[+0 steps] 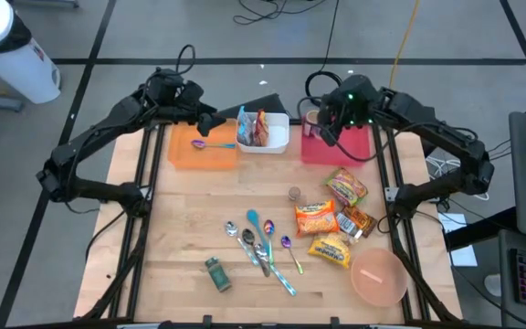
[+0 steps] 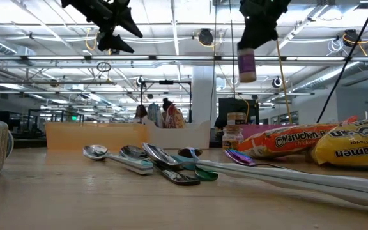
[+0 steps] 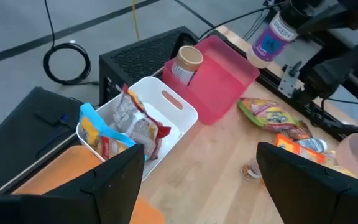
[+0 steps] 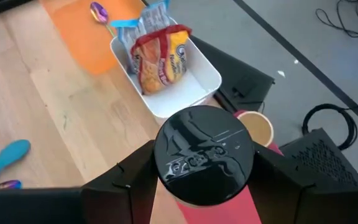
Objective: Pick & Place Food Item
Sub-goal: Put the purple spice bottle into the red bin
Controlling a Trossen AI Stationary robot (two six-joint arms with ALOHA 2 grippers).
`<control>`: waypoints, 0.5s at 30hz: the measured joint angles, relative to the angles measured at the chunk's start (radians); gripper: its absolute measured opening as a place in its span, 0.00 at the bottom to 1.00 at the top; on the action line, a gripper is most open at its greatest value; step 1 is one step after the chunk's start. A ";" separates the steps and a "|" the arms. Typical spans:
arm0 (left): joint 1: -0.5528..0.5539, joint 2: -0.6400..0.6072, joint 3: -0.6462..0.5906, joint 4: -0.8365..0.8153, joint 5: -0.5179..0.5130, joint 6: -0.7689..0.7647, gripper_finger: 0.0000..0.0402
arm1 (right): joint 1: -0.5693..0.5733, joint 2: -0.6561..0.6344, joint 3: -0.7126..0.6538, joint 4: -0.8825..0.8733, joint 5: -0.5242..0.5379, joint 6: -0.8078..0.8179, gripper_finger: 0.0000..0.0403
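Note:
My right gripper is shut on a small jar with a purple label and a black lid, held in the air above the pink tray. A tan-lidded jar stands in that tray's far left corner. The white bin holds snack bags. My left gripper hovers open over the gap between the orange tray and the bin, with nothing between its fingers. My right gripper pinches the jar between its two fingers, one on each side of the body just under the black lid. The lid faces back toward the wrist and the base points away and down. The jar hangs lifted clear, high above the tray.
A purple spoon lies in the orange tray. Ramen and snack packets lie at the table's right, with a pink bowl near the front right corner. Several spoons and a small green item lie at the centre front.

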 joint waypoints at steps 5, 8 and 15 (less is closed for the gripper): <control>-0.002 0.000 0.000 0.000 -0.001 -0.005 0.79 | -0.024 0.000 0.000 0.002 -0.059 -0.050 0.48; -0.003 0.000 0.000 0.000 -0.002 -0.025 0.79 | -0.032 0.001 0.000 0.002 -0.054 -0.063 0.49; -0.030 0.014 0.000 0.012 -0.037 -0.096 0.79 | -0.084 0.010 -0.001 0.005 0.008 -0.067 0.48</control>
